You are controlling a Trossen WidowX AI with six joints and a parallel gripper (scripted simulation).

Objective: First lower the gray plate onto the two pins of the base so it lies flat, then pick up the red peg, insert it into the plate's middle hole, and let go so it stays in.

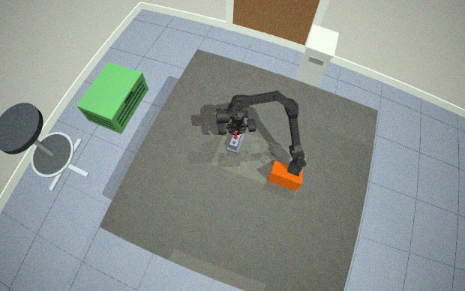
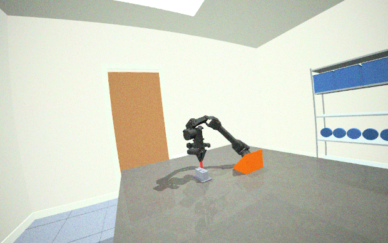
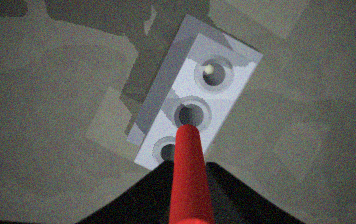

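The gray plate (image 1: 233, 145) (image 2: 202, 173) (image 3: 224, 105) lies on the base (image 2: 207, 180) (image 3: 162, 80). In the wrist view it shows three holes in a row, with a pale pin tip in the far hole. My gripper (image 2: 201, 160) (image 3: 189, 171) is shut on the red peg (image 1: 235, 134) (image 2: 201, 164) (image 3: 188, 170) and holds it upright above the plate. In the wrist view the peg's lower end appears at the near edge of the middle hole. The near hole is partly hidden behind the peg and a finger. Whether the tip touches the plate cannot be told.
An orange block (image 1: 283, 176) (image 2: 250, 163) stands at the arm's foot, to the right of the plate. A green cabinet (image 1: 112, 91) and a round dark stool (image 1: 20, 127) stand on the floor beyond the gray surface.
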